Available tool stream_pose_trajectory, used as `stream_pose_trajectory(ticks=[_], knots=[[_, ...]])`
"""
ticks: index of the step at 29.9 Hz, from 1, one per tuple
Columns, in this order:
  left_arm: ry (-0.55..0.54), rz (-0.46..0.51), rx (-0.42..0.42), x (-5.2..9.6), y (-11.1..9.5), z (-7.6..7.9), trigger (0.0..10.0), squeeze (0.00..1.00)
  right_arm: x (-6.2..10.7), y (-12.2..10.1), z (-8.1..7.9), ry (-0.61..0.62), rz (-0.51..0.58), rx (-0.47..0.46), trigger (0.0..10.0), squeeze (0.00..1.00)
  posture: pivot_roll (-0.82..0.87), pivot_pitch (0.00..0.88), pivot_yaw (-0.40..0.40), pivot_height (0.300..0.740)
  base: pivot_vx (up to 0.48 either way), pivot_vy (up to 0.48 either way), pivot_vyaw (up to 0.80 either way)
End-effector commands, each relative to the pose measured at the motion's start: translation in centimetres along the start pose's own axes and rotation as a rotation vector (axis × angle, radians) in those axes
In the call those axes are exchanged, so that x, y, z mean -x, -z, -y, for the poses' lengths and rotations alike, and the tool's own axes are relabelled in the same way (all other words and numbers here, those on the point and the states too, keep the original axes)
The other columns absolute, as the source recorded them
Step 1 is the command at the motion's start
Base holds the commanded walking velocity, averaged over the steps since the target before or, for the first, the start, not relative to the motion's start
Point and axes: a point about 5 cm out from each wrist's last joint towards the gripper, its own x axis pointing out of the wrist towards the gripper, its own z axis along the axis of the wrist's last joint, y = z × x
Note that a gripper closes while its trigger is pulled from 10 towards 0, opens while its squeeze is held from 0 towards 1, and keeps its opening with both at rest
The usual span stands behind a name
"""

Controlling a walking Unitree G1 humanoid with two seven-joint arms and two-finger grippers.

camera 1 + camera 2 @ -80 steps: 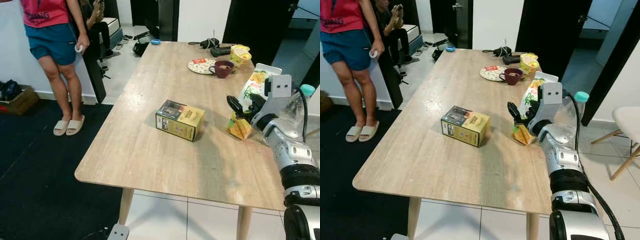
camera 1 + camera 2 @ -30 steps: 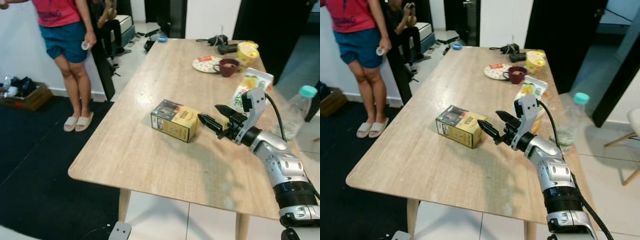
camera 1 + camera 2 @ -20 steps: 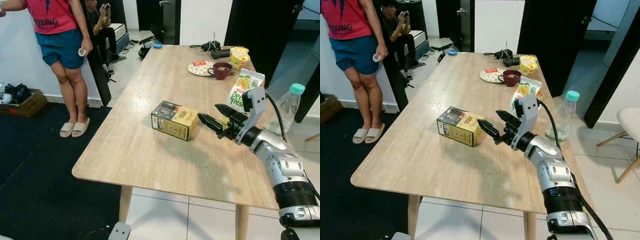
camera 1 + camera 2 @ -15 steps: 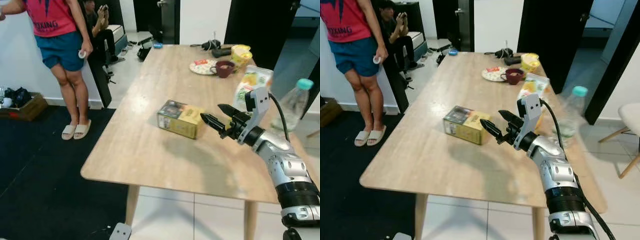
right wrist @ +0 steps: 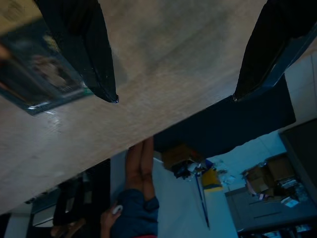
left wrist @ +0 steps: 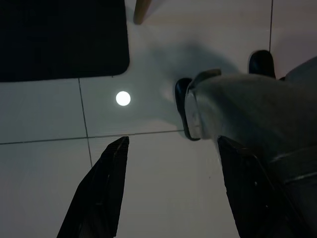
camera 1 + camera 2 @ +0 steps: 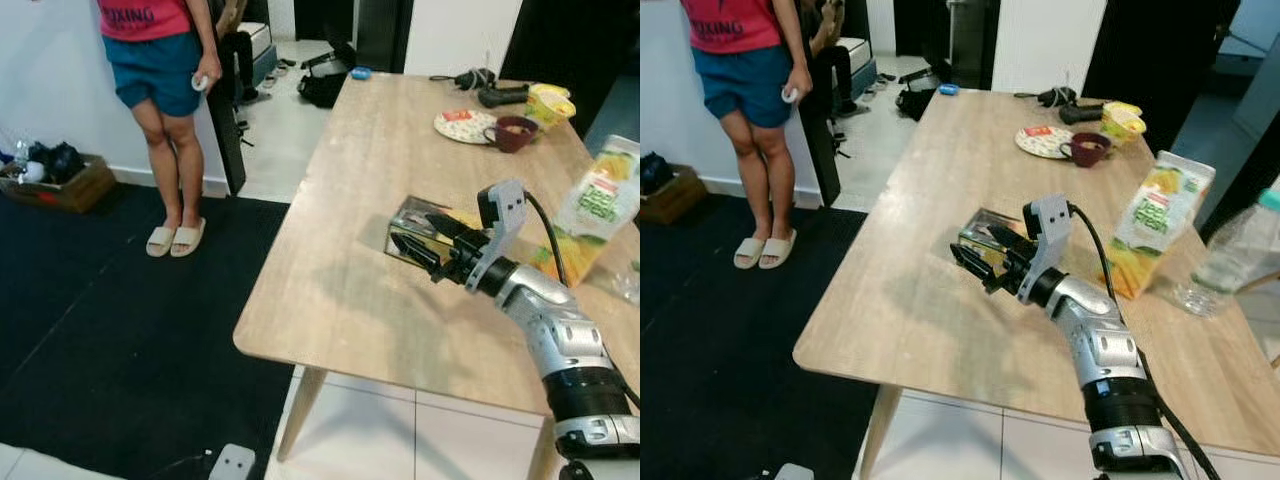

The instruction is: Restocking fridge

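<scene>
The right hand, fingers spread wide, reaches the box (yellow carton).

We see the head views evenly lit by soft indoor light, a pale sheen on the wooden table toward twelve o'clock and a soft shadow under the right arm at six. Motion blur smears the yellow box and juice carton. Our left wrist view is dim, with one round lamp glare on the floor tiles; our right wrist view is dark and soft.
</scene>
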Motion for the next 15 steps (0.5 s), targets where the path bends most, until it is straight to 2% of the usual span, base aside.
stream_pose_trajectory(ticks=[1, 6, 14, 15], knots=[[0.029, -0.025, -0.002, -0.09, 0.65, 0.82, 10.0, 0.0, 0.21, -0.01, 0.13, 0.005, -0.01, 0.003, 10.0, 0.0, 0.05, 0.0, -0.026, 0.74, 0.0, 0.0, 0.0], [0.035, -0.024, -0.002, -0.1, 0.66, 0.9, 10.0, 0.0, 0.11, 0.03, 0.06, 0.001, -0.013, 0.004, 10.0, 0.0, 0.05, 0.0, -0.029, 0.74, 0.0, 0.0, 0.0], [0.045, -0.024, 0.005, -0.08, 0.86, 1.09, 10.0, 0.0, -0.4, 0.17, -0.5, -0.007, -0.015, 0.001, 10.0, 0.0, 0.05, 0.0, -0.032, 0.74, 0.0, -0.478, 0.0], [0.043, -0.022, 0.011, -0.07, 0.92, 1.11, 10.0, 0.0, -0.48, 0.23, -0.54, -0.003, -0.015, -0.001, 10.0, 0.0, 0.06, 0.0, -0.032, 0.74, 0.0, 0.0, 0.0]])
